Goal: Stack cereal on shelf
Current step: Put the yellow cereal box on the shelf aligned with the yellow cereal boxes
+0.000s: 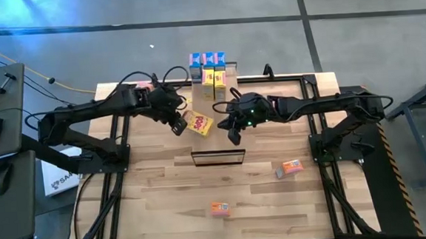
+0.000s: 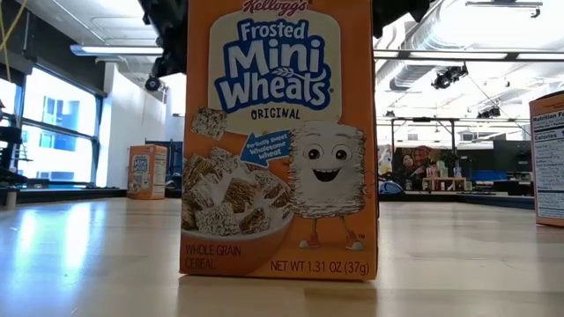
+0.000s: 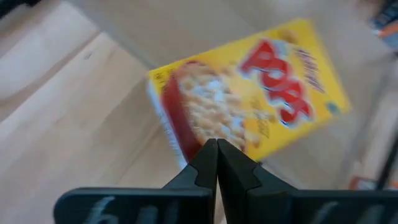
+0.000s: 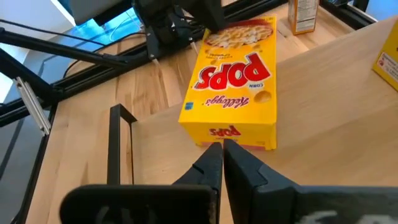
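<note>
Two grippers meet over the shelf [image 1: 214,116] at the surface's [image 1: 165,189] twelve o'clock edge, a yellow box [image 1: 199,124] between them. The left gripper [image 3: 216,163] has its jaws clenched empty just to its left; the right gripper [image 4: 222,163] likewise, to its right. Neither holds it, so a nudge could tip it. Farther back, stacked boxes [image 1: 208,69] could get knocked.
</note>
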